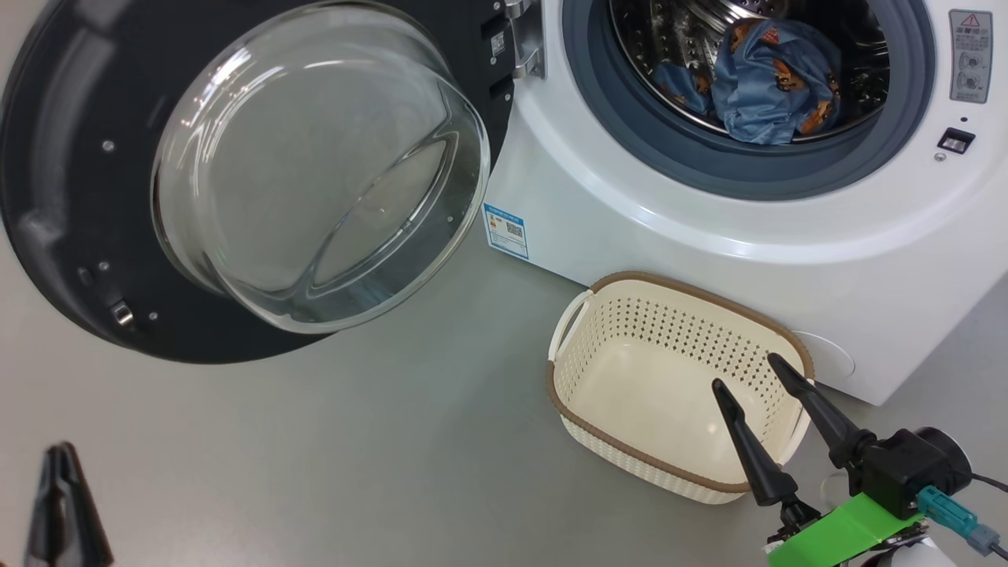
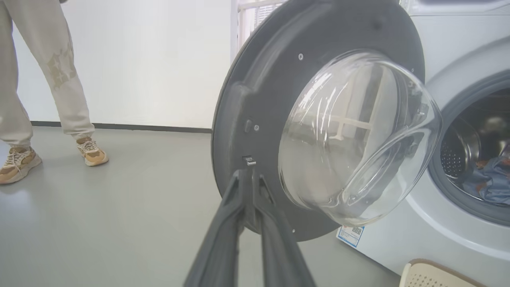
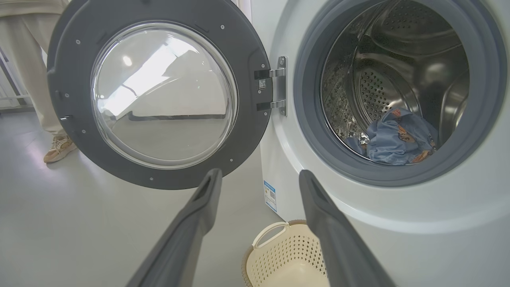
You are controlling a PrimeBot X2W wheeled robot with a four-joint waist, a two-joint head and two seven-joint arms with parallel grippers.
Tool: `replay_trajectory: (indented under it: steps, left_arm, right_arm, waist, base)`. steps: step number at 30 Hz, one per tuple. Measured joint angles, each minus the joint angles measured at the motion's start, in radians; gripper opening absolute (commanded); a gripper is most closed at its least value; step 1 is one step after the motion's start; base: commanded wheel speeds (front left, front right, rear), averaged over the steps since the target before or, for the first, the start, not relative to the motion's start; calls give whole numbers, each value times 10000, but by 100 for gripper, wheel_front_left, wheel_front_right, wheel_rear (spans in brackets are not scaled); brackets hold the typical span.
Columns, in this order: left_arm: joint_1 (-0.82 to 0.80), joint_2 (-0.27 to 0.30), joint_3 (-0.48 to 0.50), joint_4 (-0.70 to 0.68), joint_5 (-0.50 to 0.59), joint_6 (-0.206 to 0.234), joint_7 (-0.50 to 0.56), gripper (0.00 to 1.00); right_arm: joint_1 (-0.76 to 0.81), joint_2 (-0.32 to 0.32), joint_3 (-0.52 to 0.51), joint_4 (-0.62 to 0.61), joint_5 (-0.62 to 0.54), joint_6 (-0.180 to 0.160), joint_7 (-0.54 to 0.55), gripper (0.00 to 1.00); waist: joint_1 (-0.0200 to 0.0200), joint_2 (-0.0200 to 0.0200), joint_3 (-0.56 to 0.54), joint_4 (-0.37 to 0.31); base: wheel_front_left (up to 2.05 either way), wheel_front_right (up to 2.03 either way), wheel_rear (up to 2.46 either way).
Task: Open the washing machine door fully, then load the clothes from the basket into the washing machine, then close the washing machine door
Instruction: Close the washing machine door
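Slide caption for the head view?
Washing machine door open, clothes in the drum, basket empty, right gripper open.

Washing machine door [image 1: 63, 157]: dark smooth plastic ring, clear smooth glass bowl [image 1: 315, 165], bright metal hinge [image 3: 281, 89]. Washing machine [image 1: 630, 220]: smooth glossy white shell, matt grey rubber gasket [image 1: 598, 102], shiny perforated steel drum [image 3: 378, 87]. Clothes [image 1: 768, 87]: soft printed cloth. Basket [image 1: 669, 331]: matt perforated plastic, woven-look brown rim [image 1: 630, 275]. Floor [image 1: 394, 441]: smooth, faintly reflective.
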Motion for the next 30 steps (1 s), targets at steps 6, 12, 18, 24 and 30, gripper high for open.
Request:
replay_trajectory:
  steps: [6,12,18,24,30]
  left_arm:
    - [-957,117,430,-347,-150,-456,-2,0]
    - [-2244,991,679,-349,-1331,-541,-4,0]
    - [-3760,2548,830,546,-3641,-593,-6,0]
    - [-5398,4084,755,2462,-5940,-593,282,0]
    - [-6642,4926,500,3912,-7482,-593,1170,0]
  right_arm:
    - [-1,0,-77,-54,-2,0,0,100]
    - [-56,-44,-75,-86,-4,0,0,100]
    - [-231,-232,-130,-128,-10,0,0,100]
    - [-468,-318,-178,-171,-17,0,0,100]
    - [-603,-374,-186,-186,-52,0,0,100]
  waist:
    - [0,0,136,-26]
    - [0,0,419,-226]
    - [1,0,779,-445]
    - [1,0,1200,-662]
    - [1,0,1506,-716]
  base:
    - [0,0,0]
    - [0,0,0]
    - [0,0,0]
    - [0,0,0]
    - [0,0,0]
